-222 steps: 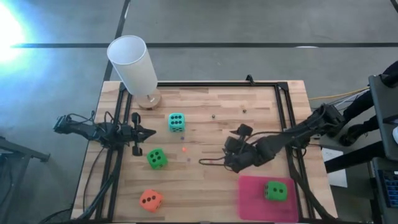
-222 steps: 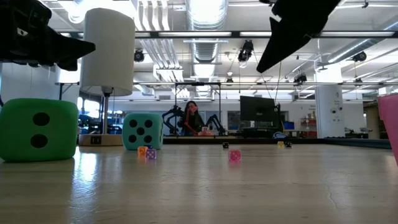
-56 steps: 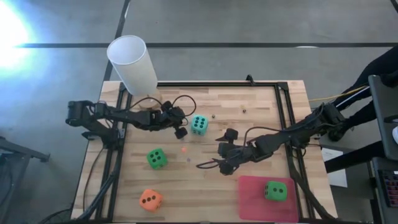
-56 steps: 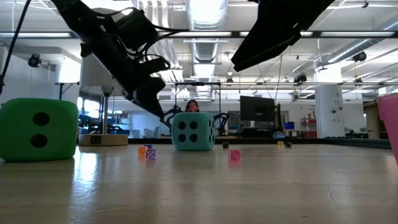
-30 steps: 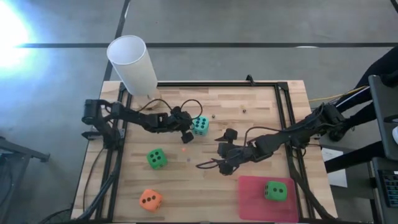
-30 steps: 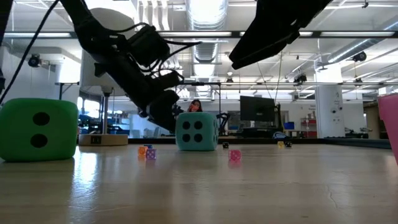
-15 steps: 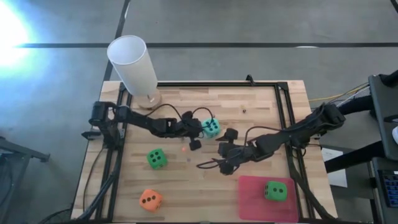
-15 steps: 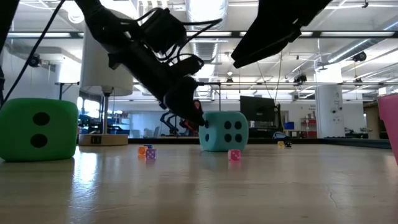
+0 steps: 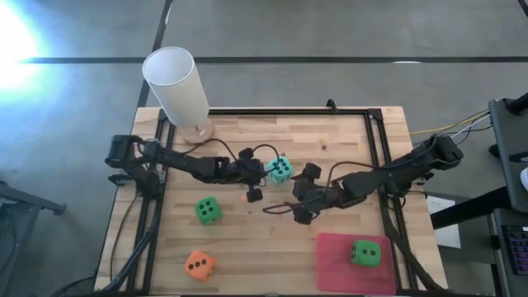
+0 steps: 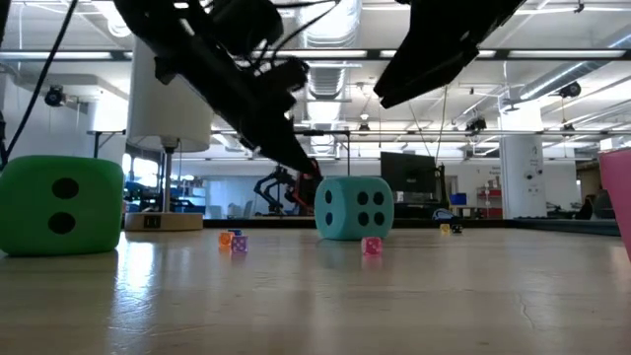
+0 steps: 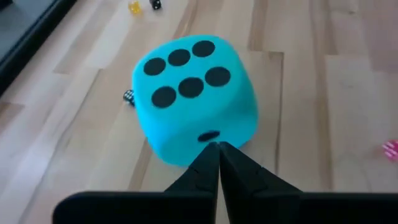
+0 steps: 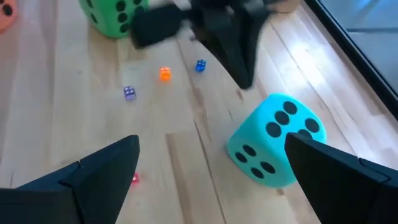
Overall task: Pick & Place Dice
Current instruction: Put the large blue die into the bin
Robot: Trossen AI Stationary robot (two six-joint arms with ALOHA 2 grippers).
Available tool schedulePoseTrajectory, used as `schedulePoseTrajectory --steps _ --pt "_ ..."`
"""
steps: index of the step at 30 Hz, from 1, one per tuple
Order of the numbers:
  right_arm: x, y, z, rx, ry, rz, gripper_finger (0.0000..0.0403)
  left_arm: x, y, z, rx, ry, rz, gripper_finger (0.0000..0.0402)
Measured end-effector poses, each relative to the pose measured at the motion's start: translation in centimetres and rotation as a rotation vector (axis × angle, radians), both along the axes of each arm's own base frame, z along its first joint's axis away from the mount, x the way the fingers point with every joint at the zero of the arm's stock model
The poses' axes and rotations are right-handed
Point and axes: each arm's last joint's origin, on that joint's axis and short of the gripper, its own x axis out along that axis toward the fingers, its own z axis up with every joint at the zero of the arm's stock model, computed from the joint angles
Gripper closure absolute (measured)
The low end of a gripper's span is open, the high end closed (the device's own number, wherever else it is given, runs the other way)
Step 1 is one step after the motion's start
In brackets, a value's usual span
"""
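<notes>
The teal die (image 9: 280,170) sits on the wooden table near its middle, also plain in the low view (image 10: 355,208). My left gripper (image 9: 262,172) reaches in from the table's left, shut, its tips at the die's left side. My right gripper (image 9: 304,196) hovers open just right of and nearer than the die, which lies ahead of its spread fingers (image 12: 277,149). One green die (image 9: 208,209) and the orange die (image 9: 199,264) rest on the table's near left. The second green die (image 9: 365,252) lies on the pink mat (image 9: 334,268). My left gripper (image 11: 217,149) has its shut fingertips by the teal die's left side, up near its top edge, coming slanting down from the table's left. The die rests flat on the table, its six-pip face (image 11: 185,71) turned up toward the wrist camera.
A tall white cylinder (image 9: 177,82) stands at the far left corner. Several tiny dice lie scattered mid-table (image 12: 165,73). A black frame rail (image 9: 381,165) runs along the table's edges. Bare wood lies between the teal die and the pink mat.
My left gripper has swept toward the table's right with shut fingers, pushing the teal die; the die has slid and turned rightward toward my right gripper and now stands still. My right gripper has shifted a little toward the far edge, closer to the die.
</notes>
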Motion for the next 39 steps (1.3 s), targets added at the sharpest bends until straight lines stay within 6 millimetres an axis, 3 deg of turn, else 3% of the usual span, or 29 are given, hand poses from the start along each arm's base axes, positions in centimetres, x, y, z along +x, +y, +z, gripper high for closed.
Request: schedulePoseTrajectory --steps 9,15,23,39 --pt "0.4 -2.3 -0.1 0.095 -0.022 -0.146 0.0003 -2.6 -2.8 3.6 0.039 -0.118 -0.041 0.0382" --pt "0.8 -5.0 -0.2 0.198 -0.052 -0.305 0.0003 -4.3 -4.7 5.0 0.056 -0.166 -0.078 0.0382" --pt "1.3 -8.0 -0.1 0.31 -0.051 -0.385 0.0003 -5.2 -6.2 6.0 0.08 -0.197 -0.113 0.0382" --pt "1.2 -8.4 -0.2 0.305 -0.079 -0.455 0.0003 -6.3 -6.5 7.3 0.088 -0.205 -0.137 0.0382"
